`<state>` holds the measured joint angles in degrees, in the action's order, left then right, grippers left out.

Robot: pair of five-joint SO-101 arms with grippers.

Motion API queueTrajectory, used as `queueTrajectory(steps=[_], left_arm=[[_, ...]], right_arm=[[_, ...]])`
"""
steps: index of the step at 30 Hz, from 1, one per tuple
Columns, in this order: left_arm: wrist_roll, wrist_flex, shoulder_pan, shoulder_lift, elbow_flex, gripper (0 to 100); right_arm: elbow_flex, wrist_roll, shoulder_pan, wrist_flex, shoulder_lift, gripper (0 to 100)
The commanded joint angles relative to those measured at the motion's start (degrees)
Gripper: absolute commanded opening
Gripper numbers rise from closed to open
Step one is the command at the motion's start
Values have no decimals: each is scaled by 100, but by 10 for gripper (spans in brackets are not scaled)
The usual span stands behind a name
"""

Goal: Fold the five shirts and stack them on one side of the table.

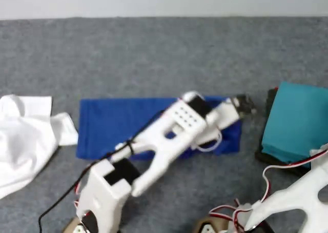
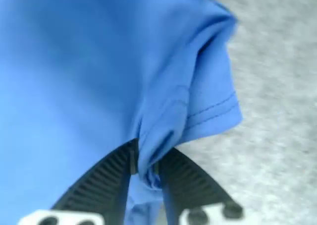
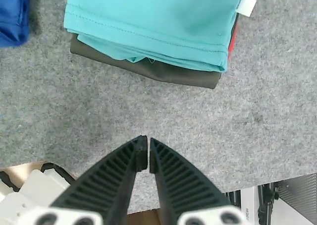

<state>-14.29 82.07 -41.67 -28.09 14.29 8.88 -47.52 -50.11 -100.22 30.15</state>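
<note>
A blue shirt lies folded in a long strip across the middle of the grey table. My left gripper sits at its right end, shut on a pinched fold of the blue shirt. A stack of folded shirts stands at the right edge, with a teal shirt on top of a dark one and a sliver of red between. My right gripper is shut on nothing, high over bare carpet near the table's front, short of that stack. A crumpled white shirt lies at the left edge.
The grey felt table top is bare along the back. The left arm's white body stretches diagonally over the blue shirt. The table's front edge lies just behind my right gripper.
</note>
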Motion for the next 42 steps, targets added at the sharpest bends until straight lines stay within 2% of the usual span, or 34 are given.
queueTrajectory(steps=[1,8,13,15,29,39,42], left_arm=[[-44,-308,167,378,295,14],[-44,-862,484,26,321,25],[-9,-976,738,-158,321,160],[-9,-985,844,-158,321,186],[-396,-1011,1547,-527,382,188],[-396,53,1319,-501,1991,188],[-448,299,1319,-475,2141,189]], right_arm=[[-264,-9,-13,-189,180,9],[-264,-9,-13,-189,189,9],[-264,-18,-13,-189,198,9],[-264,-18,-13,-198,207,9],[-264,-9,-13,-233,224,9],[-264,-9,-22,-233,233,9],[-264,-9,-22,-233,233,9]])
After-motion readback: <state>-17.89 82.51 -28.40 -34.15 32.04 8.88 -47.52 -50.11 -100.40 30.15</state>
